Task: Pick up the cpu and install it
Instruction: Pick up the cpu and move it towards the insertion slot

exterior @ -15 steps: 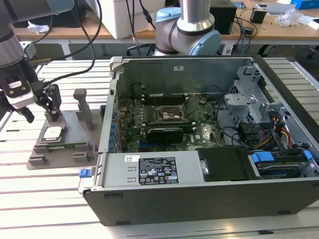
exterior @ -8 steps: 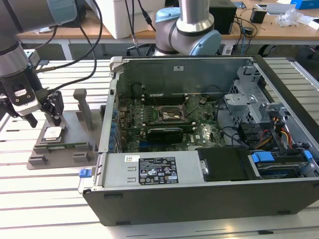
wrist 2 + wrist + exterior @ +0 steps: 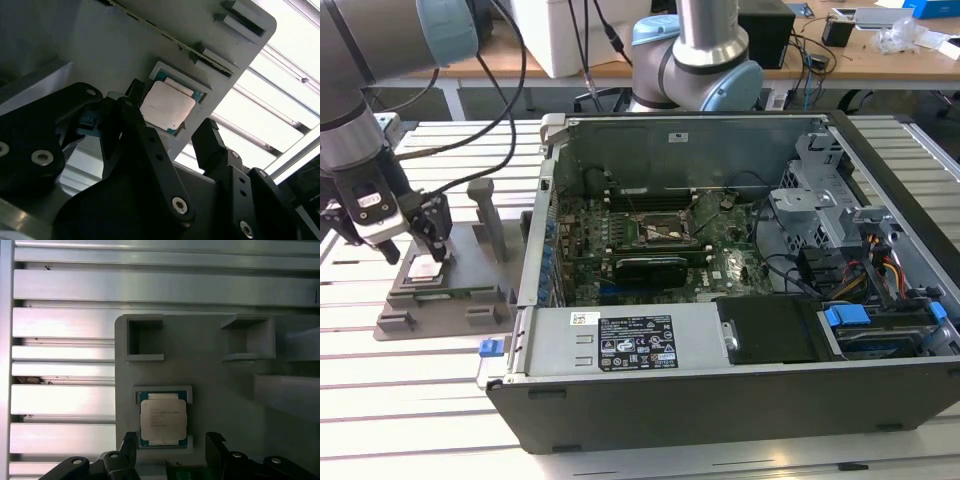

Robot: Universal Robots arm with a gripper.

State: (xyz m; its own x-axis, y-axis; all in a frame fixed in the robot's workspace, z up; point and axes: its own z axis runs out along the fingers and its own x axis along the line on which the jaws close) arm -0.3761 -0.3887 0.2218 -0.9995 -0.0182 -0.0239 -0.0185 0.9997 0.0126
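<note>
The arm (image 3: 365,45) reaches in from the exterior view's left, its last segment pointing straight down, and the gripper (image 3: 415,252) hangs low at its end. Its two black fingers (image 3: 150,145) stand spread well apart in both wrist views, tips level, a wide gap between them.

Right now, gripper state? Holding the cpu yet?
Gripper: open, straddling the cpu, which sits in the grey holder; nothing held.

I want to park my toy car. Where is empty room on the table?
Bare: the silver slatted metal table at the exterior view's lower left, beside the black computer case. Crowded: the grey plastic holder, where the black end effector straddles the silvery square cpu.
</note>
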